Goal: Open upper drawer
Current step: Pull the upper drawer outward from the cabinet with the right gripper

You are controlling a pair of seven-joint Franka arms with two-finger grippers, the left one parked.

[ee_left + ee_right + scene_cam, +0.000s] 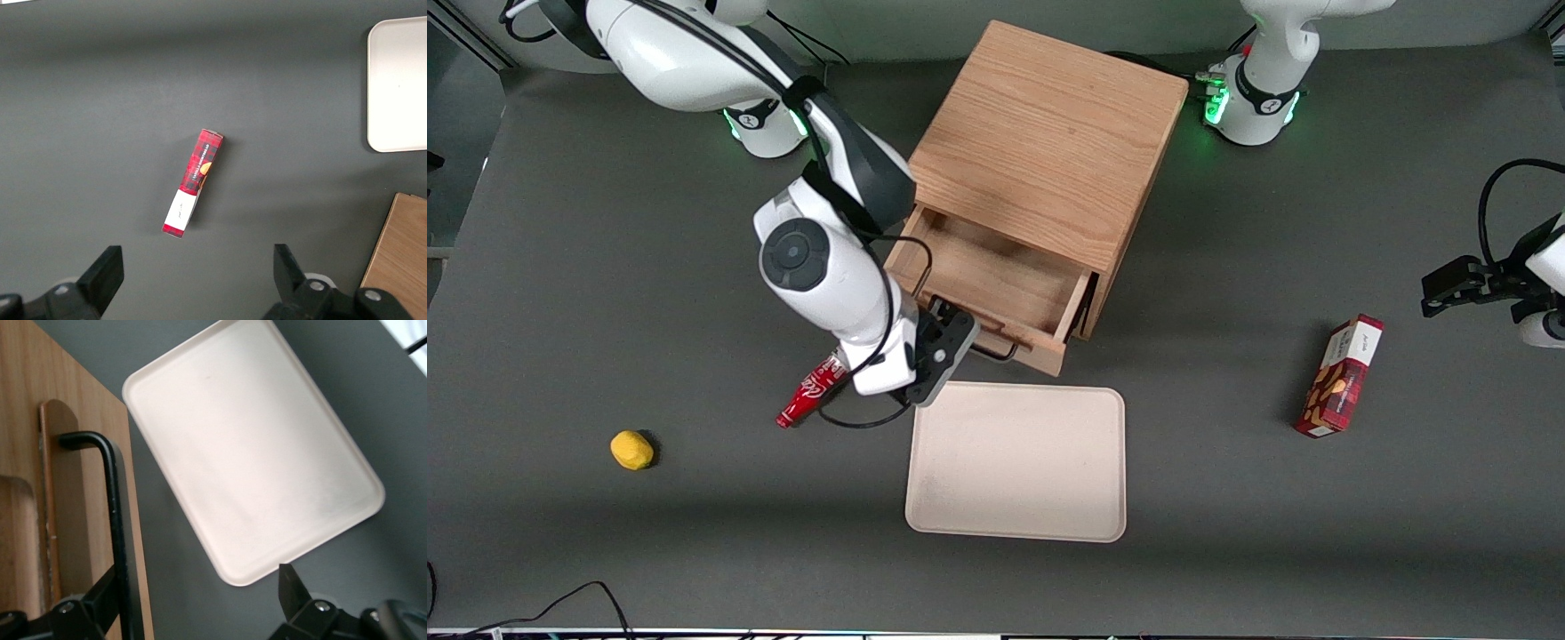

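The upper drawer (996,280) of the oak cabinet (1049,133) stands pulled out, its bare wooden inside showing. Its thin black wire handle (1000,351) is on the front facing the front camera. My right gripper (950,336) is at the handle's end toward the working arm's side. In the right wrist view the gripper (197,587) is open; the handle (117,513) runs along the drawer front (73,520) just inside one finger, and the second finger (288,583) stands well apart over the table. The lower drawer is hidden under the upper one.
A cream tray (1018,462) (253,447) lies on the table in front of the drawer, nearer the front camera. A red bottle (811,391) lies beside my wrist. A yellow lemon (631,450) lies toward the working arm's end, a red box (1341,378) (193,183) toward the parked arm's.
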